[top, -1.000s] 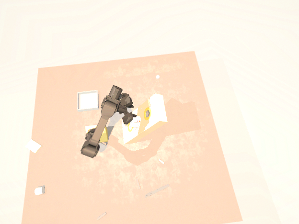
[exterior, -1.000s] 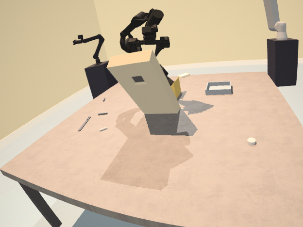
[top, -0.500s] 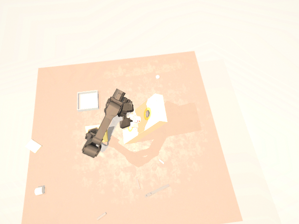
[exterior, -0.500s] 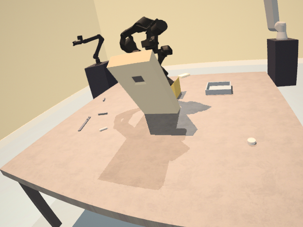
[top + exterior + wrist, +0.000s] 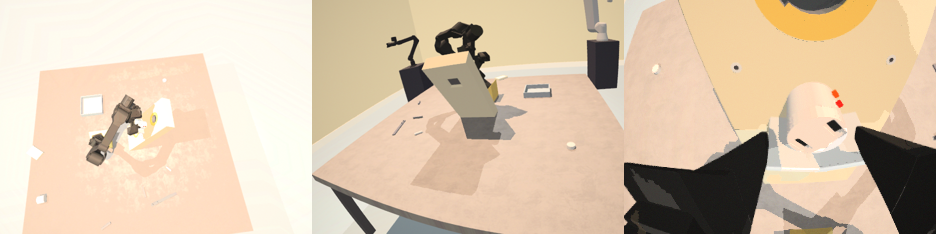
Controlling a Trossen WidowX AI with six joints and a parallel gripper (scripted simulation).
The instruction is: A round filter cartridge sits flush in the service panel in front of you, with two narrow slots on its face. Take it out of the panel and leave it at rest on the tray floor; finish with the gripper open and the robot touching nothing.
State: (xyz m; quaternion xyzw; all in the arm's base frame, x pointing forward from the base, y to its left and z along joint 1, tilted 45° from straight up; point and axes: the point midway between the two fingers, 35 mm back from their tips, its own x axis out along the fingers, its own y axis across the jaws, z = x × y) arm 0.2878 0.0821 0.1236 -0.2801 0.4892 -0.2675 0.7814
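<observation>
The sloped service panel (image 5: 163,110) (image 5: 718,48) stands mid-table; the exterior view shows its back (image 5: 468,95). Its orange-ringed socket (image 5: 153,118) is dark and empty. The white round filter cartridge (image 5: 141,123) (image 5: 814,121), with two dark slots and red marks on its face, lies out of the socket on the lower panel face. My gripper (image 5: 137,122) (image 5: 812,135) is open, one finger on each side of the cartridge, with gaps showing at both fingers. The white-rimmed tray (image 5: 82,105) (image 5: 537,94) lies on the table to the arm's far side, away from the panel.
A yellow block (image 5: 493,91) stands under the arm's base. A small white disc (image 5: 164,80) (image 5: 571,145), thin rods (image 5: 163,198) (image 5: 398,127), a white slab (image 5: 34,152) and a short cylinder (image 5: 41,198) lie scattered. Two other arms on dark pedestals (image 5: 412,75) (image 5: 601,62) stand beyond the table.
</observation>
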